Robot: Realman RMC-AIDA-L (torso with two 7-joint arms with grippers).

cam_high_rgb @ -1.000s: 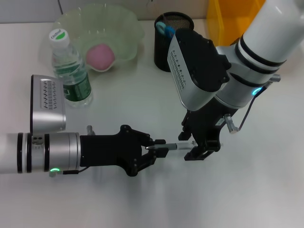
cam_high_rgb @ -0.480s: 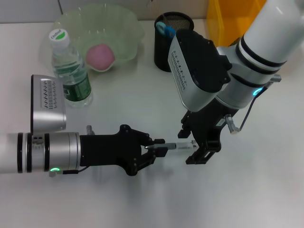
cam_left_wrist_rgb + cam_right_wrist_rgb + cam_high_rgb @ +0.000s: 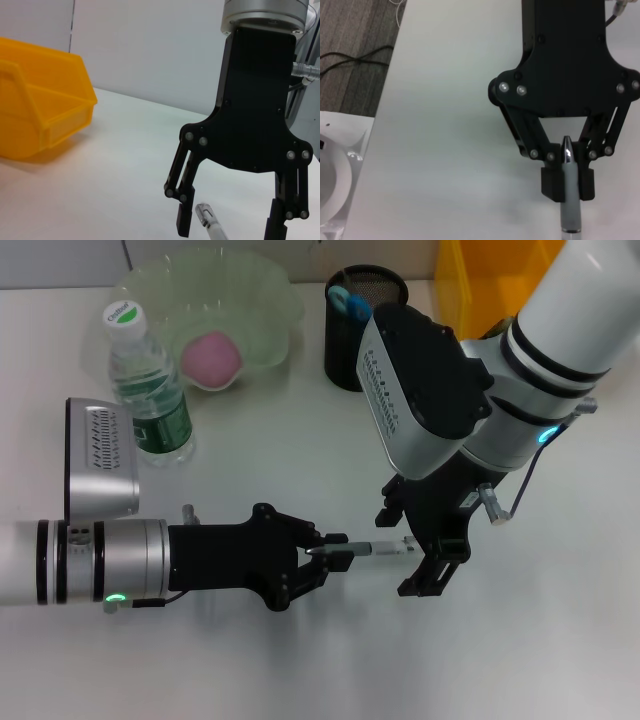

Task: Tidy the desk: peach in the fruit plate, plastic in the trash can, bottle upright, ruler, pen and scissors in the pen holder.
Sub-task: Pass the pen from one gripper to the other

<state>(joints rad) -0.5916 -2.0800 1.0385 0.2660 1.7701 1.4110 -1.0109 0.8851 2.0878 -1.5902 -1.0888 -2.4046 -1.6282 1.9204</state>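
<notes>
Pen (image 3: 378,549) at the lower middle of the head view is our main concern: it lies level, one end clamped between the fingers of the left gripper (image 3: 333,552), the other end reaching between the two spread fingers of the right gripper (image 3: 428,558), which we see pointing down at the white desk (image 3: 300,670) from the upper right. In the left wrist view the pen's clip end (image 3: 210,225) sits near the bottom edge, between the right gripper's (image 3: 231,220) parted black fingers, closer to one of them; we cannot tell whether it touches either one. In the right wrist view the left gripper's (image 3: 568,182) pads are closed on the grey barrel with the silver tip (image 3: 567,150) standing out above them. At the upper left of the head view we find the pink peach (image 3: 210,358) lying in the pale green fruit plate (image 3: 262,290), and just beside the plate the water bottle (image 3: 146,385) stands upright with its white cap on. At top centre is the black mesh pen holder (image 3: 350,335), with something blue showing at its rim. A yellow bin (image 3: 488,280) fills the upper right corner, partly behind the right arm.
</notes>
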